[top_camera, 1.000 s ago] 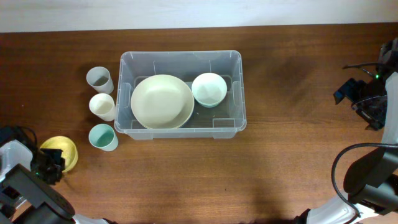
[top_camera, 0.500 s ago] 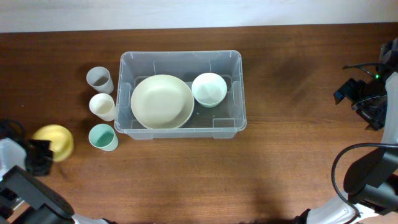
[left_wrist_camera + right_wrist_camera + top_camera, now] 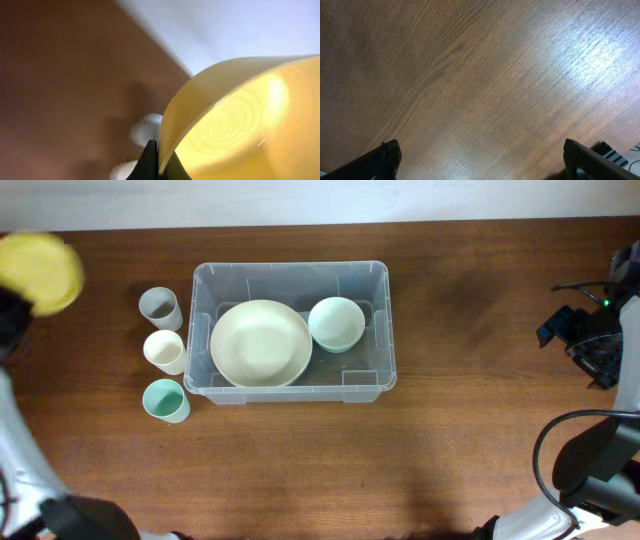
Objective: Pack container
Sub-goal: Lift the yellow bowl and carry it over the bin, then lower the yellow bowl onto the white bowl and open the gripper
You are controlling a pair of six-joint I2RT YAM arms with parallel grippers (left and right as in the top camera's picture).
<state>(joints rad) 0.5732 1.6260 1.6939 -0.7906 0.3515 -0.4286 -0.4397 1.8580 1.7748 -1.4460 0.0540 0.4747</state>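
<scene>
Yellow bowl (image 3: pixel 40 270) pinched by its rim in left gripper (image 3: pixel 159 165), out by the back-left edge. Right gripper (image 3: pixel 482 165) gaping over bare table (image 3: pixel 470 75).

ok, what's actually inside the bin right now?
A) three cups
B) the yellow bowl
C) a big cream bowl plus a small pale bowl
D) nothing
C: the overhead view shows the big cream bowl and the small pale bowl inside the container. The cups stand outside on its left, and the yellow bowl is clamped in the left gripper, well away from it.
</scene>
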